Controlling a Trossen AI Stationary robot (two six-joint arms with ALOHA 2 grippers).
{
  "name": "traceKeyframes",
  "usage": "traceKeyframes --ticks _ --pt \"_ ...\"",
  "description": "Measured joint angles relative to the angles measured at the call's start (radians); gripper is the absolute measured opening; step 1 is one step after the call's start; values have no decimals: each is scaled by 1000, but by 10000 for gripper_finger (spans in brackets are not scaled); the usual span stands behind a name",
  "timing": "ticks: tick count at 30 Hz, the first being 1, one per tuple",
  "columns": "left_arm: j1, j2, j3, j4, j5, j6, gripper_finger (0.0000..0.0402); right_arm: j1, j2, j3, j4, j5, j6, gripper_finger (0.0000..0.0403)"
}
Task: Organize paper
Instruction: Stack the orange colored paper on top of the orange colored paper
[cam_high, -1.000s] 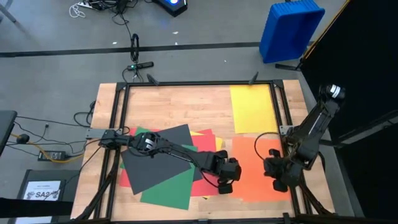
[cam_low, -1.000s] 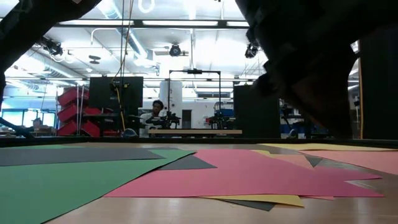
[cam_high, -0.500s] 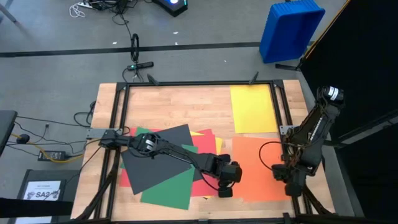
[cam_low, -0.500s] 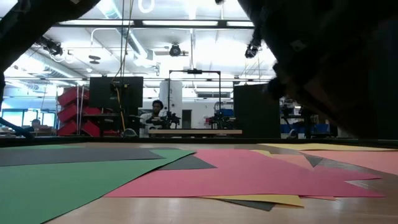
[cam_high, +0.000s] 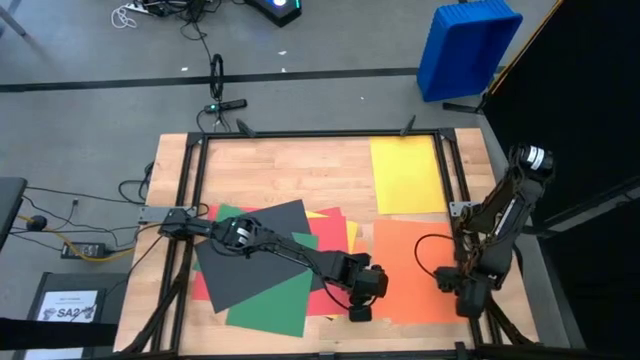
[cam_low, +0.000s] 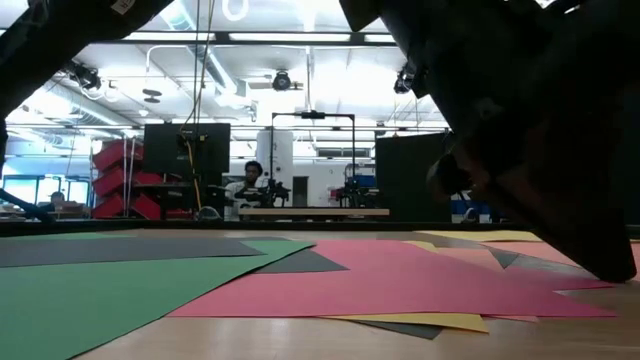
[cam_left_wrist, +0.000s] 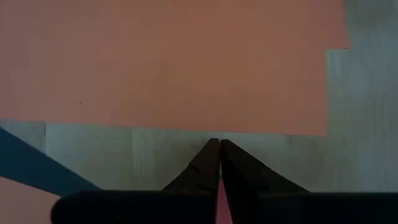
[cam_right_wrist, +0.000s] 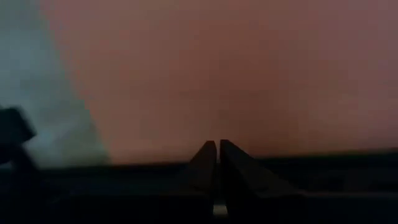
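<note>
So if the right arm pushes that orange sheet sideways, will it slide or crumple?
Probably slide: the orange sheet lies flat on smooth wooden table. It looks thin and floppy, so a push at one edge may buckle it. Its left edge lies clear of the red sheet. The shut right gripper sits at its right edge.

Overhead ceiling lights (cam_low: 300, 38) are flooding the room evenly, glaring white in the low view. Arms there are showing as black silhouettes. The right wrist view is appearing dim and blurred; the left wrist view is staying sharp.
</note>
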Motion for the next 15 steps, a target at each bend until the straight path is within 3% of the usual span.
traceKeyframes --ticks 6,15 --pt "0 0 -1 2 1 6 0 -11 95 0 17 -20 -31 0" --pt "0 3 -2 32 10 6 0 -57 115 -2 42 -26 -42 0"
